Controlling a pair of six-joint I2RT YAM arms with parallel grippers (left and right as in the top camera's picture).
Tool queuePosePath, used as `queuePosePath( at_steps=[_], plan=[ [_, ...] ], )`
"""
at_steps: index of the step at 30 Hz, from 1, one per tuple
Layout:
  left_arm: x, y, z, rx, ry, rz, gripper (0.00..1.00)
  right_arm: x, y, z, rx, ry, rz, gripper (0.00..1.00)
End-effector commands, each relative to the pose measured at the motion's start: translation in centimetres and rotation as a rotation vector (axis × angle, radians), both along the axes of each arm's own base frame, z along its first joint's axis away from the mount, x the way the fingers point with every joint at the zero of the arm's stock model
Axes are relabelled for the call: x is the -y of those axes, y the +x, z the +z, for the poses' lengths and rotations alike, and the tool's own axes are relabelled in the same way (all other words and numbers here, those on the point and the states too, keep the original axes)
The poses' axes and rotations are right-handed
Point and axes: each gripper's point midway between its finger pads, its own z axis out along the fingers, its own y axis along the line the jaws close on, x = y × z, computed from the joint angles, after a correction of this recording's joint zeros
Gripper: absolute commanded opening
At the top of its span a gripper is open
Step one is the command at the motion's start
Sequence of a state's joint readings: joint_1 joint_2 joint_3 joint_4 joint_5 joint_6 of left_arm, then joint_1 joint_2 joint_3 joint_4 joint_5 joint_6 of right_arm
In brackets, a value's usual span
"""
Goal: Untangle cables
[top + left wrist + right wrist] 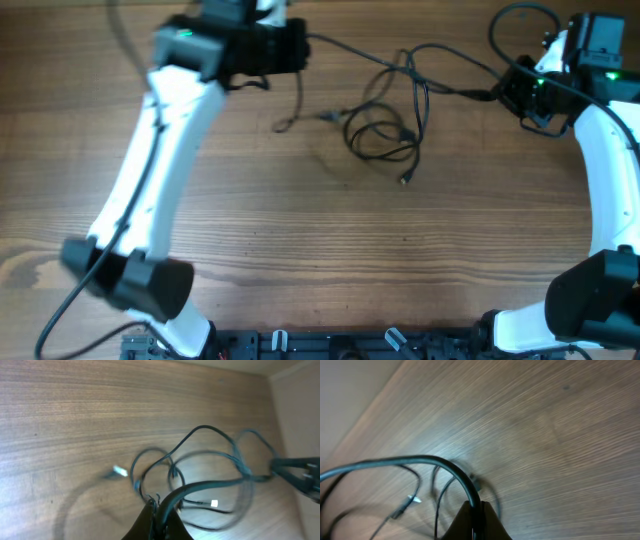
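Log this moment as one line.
left gripper: shut on cables | right gripper: shut on cables | cables: tangled, loops between grippers

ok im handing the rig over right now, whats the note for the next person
Left tool: shut on a strand of the cables, near the middle of the table, toward the far edge.
Right tool: shut on the same cable, at the far right.
Cables: strung between the two tools, with a bunch of crossed loops lying on the wood in the middle.
Done: a grip on each side.
Left: no cable is free yet. Probably ease the tools apart to open the loops, then lay each cable out on its own.
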State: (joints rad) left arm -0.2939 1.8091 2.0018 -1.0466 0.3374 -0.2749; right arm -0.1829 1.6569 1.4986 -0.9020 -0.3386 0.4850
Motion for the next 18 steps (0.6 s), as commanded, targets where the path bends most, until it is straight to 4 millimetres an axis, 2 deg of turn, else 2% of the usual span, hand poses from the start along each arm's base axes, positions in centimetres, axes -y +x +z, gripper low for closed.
queuePosePath(
  at_steps=[1, 5, 11, 16, 18],
  plan=[
    [-8.2, 1.5, 1.7, 0.038, 0.048, 0.227, 0.04, 5.5, -1.3, -1.4, -0.062, -0.133, -0.113, 0.04],
    [-11.7, 1.5, 1.0, -0.007, 0.059, 0.300, 0.04, 6.7, -1.6, -1.5, -0.068, -0.141, -0.125, 0.04],
    [-15.4, 1.2, 0.2, -0.043, 0.116, 0.398, 0.04, 9.4, -2.5, -1.9, -0.116, -0.257, -0.217, 0.04],
    [-16.0, 1.1, 0.0, -0.052, 0.117, 0.411, 0.04, 7.9, -2.2, -1.8, -0.092, -0.208, -0.120, 0.04],
    [-15.9, 1.1, 0.1, -0.051, 0.116, 0.409, 0.04, 5.5, -1.4, -1.2, -0.025, -0.132, 0.017, 0.04]
  ],
)
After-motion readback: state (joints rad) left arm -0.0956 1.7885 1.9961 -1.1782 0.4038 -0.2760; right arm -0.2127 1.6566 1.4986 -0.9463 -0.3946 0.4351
